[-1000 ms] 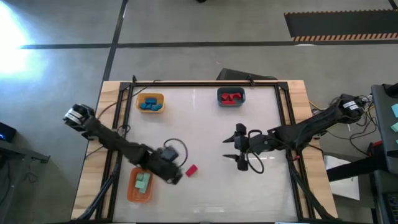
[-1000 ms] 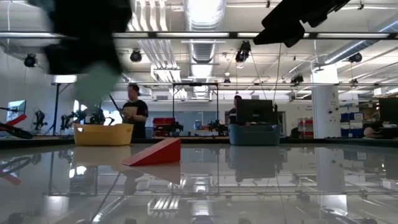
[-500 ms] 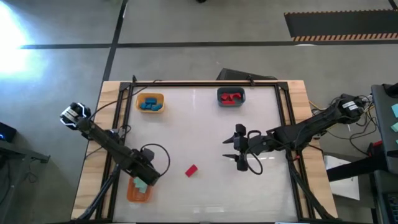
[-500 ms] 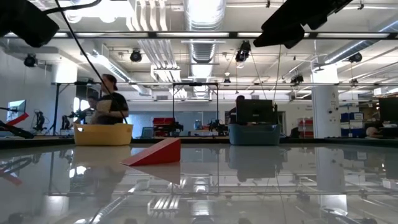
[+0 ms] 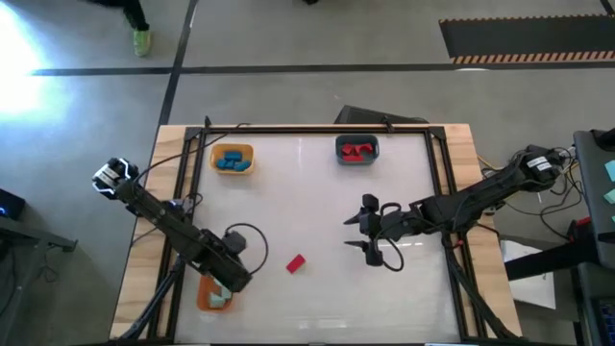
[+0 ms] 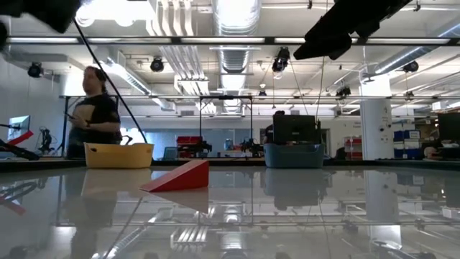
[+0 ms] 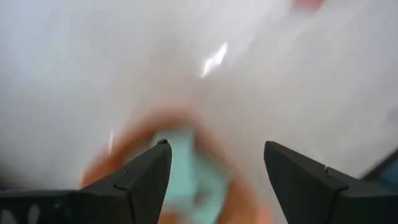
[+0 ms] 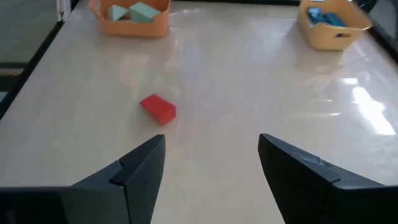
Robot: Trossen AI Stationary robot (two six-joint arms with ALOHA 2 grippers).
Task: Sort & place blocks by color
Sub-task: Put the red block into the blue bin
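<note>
Left gripper (image 5: 229, 279), jaws wide and empty, hovers over the orange tray (image 5: 208, 299) holding mint-green blocks (image 8: 132, 11). Right gripper (image 5: 360, 231), spread wide, faces the lone red block (image 5: 295, 262) on the table: likely next pick, destined for the dark tray (image 5: 356, 150).

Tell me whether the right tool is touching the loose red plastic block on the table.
Apart. The right wrist view shows the small red plastic block lying alone on bare tabletop, well ahead of the right tool, whose jaws stand open and empty.
</note>
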